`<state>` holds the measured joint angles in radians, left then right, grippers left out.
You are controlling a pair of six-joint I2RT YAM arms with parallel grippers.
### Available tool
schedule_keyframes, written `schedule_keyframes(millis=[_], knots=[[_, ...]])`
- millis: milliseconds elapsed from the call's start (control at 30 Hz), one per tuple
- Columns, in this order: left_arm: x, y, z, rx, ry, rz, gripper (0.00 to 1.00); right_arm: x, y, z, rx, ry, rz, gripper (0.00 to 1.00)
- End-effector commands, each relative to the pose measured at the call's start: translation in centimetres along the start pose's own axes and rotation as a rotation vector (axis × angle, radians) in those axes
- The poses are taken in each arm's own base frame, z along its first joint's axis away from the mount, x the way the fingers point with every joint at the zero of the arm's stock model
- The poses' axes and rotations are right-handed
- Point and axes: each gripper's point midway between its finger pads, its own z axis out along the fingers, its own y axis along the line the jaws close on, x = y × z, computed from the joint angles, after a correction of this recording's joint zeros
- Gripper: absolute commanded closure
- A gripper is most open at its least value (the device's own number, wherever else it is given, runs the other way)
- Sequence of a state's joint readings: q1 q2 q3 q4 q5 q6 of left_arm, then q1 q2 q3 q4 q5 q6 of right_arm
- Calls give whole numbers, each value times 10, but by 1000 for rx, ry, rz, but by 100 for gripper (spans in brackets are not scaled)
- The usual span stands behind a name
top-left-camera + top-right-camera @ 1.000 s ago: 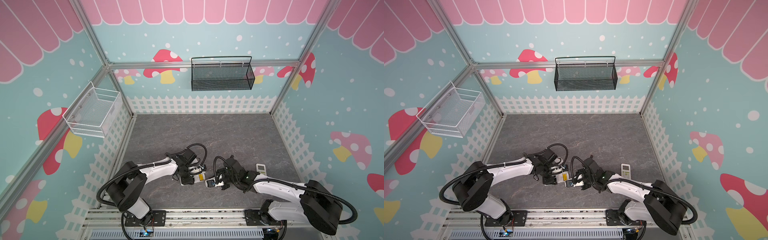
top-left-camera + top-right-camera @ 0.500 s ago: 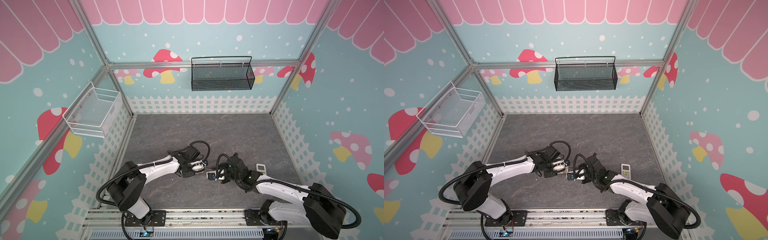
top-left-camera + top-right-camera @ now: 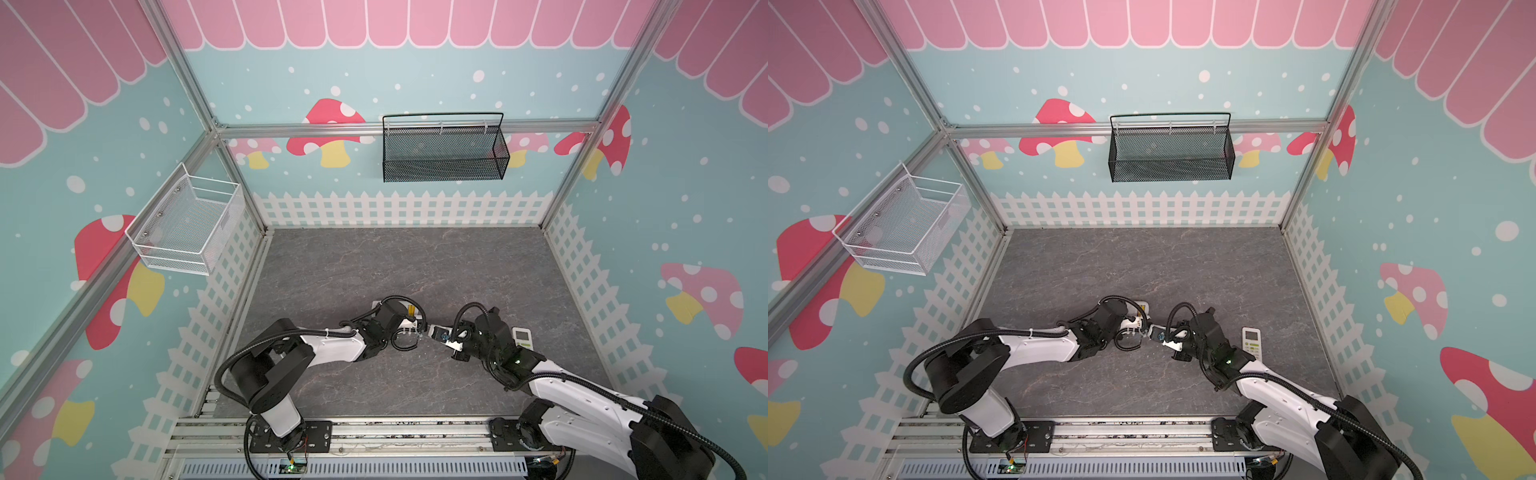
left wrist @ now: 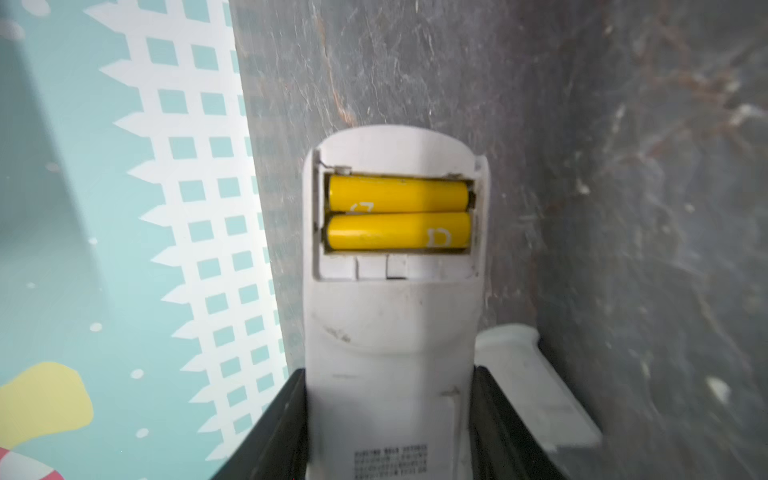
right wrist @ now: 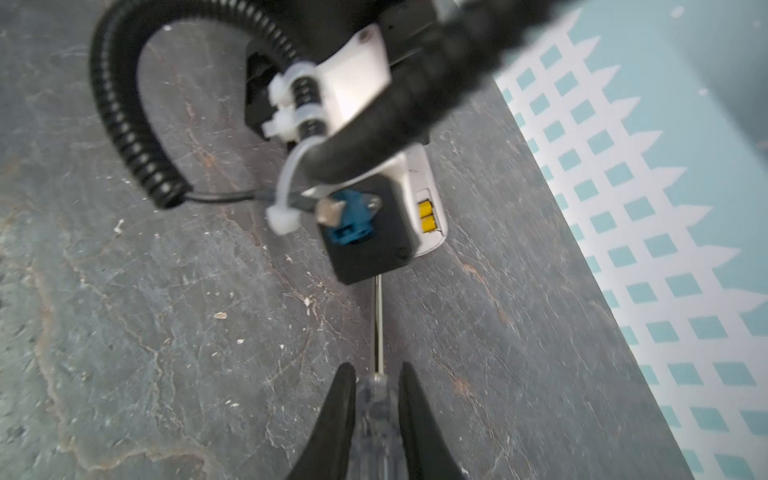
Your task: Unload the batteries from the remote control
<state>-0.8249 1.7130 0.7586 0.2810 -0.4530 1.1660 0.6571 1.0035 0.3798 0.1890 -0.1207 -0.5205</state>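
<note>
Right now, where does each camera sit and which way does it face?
Both top views: high over the front, looking down on the table; left arm and right arm show.
Left wrist: on the left arm, looking along the left tool, shut on the remote; its fingers show.
Right wrist: on the right arm, looking along the right tool, shut on the screwdriver, towards the left wrist.
Shared: both wrist views show the yellow batteries in the remote's open compartment.
</note>
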Motion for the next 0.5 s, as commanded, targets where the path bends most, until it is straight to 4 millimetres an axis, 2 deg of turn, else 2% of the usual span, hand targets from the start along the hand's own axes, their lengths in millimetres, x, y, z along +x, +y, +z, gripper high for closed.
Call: schedule_keyframes(millis=[0, 100, 200, 267, 333, 467], knots=[[-23, 74, -5, -329, -92, 5, 100, 8, -28, -7, 130, 38, 164, 100], [-28, 83, -4, -419, -145, 3, 100, 18, -40, -10, 189, 79, 230, 100], [-39, 82, -1, -514, -200, 51, 100, 26, -55, -9, 239, 101, 336, 100], [-43, 76, 6, -602, -217, 118, 100, 28, -63, -8, 260, 117, 398, 100], [-41, 54, 27, -591, -173, 239, 100, 29, -72, -5, 278, 132, 452, 100], [-41, 45, 41, -573, -141, 237, 100, 22, -94, 4, 303, 158, 506, 100]])
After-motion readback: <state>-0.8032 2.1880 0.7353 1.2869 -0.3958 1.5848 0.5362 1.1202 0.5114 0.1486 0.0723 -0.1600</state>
